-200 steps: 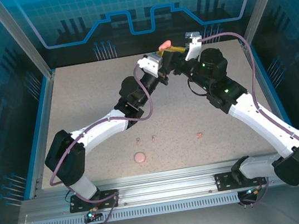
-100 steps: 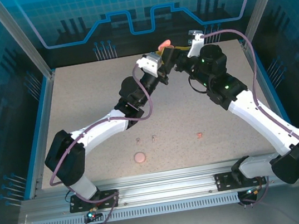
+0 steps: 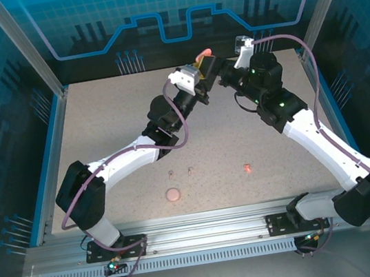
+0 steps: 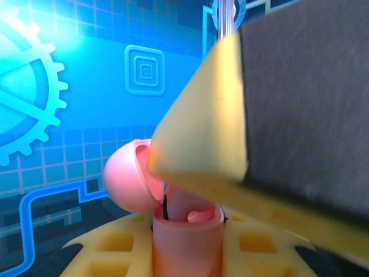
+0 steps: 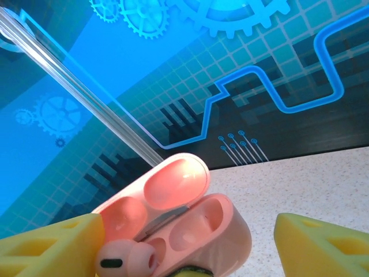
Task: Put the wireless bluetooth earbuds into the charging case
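At the back of the table my left gripper (image 3: 204,67) is shut on the pink charging case (image 3: 205,55), held upright with its lid open. In the left wrist view the case body (image 4: 187,236) stands between my yellow fingers (image 4: 104,248), its lid (image 4: 128,182) tipped left. In the right wrist view one salmon-pink earbud (image 5: 124,261) sits at the case's left socket; the right socket (image 5: 199,222) is empty. My right gripper (image 5: 189,234) is open, its fingers (image 5: 323,245) standing apart on either side of the case (image 5: 230,236). Another pink earbud (image 3: 247,168) and two paler earbuds (image 3: 170,174) (image 3: 189,171) lie on the table.
A second, closed pink case (image 3: 172,195) lies near the front edge. My right gripper (image 3: 224,71) hangs just right of the held case, and its finger (image 4: 230,115) looms large in the left wrist view. Blue walls and a metal frame ring the table (image 3: 99,123).
My right gripper has opened and drawn back a little to the right from the case, leaving the pink earbud at the case's left socket. The left arm has not moved.
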Motion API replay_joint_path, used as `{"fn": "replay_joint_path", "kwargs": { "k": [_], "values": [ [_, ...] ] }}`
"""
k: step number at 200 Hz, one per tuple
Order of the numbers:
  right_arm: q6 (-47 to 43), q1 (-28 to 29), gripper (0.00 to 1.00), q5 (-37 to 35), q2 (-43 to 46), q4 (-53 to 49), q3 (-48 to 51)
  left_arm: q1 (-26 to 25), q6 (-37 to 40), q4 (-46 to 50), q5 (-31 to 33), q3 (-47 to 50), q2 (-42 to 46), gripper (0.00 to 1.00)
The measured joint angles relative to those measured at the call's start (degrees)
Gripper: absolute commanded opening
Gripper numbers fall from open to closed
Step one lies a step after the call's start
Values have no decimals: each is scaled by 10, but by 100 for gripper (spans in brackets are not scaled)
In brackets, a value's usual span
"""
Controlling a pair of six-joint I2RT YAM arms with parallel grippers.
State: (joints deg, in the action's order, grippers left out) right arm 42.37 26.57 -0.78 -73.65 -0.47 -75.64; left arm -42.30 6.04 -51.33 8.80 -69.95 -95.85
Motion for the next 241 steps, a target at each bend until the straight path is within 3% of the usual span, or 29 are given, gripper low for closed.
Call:
{"fn": "replay_joint_path", "kwargs": {
  "k": [93,132,194,241],
  "values": [
    [10,-5,86,28,6,-5,-28,-3,-1,-4,0,0,0,0],
    [12,-43,86,25,55,-41,-19,-3,0,-8,0,27,3,0],
    [26,-102,84,-27,193,-225,97,-1,5,-8,-12,135,73,0],
    [65,-104,71,-37,129,-379,201,-1,10,-10,-16,162,130,0]
  ]
}}
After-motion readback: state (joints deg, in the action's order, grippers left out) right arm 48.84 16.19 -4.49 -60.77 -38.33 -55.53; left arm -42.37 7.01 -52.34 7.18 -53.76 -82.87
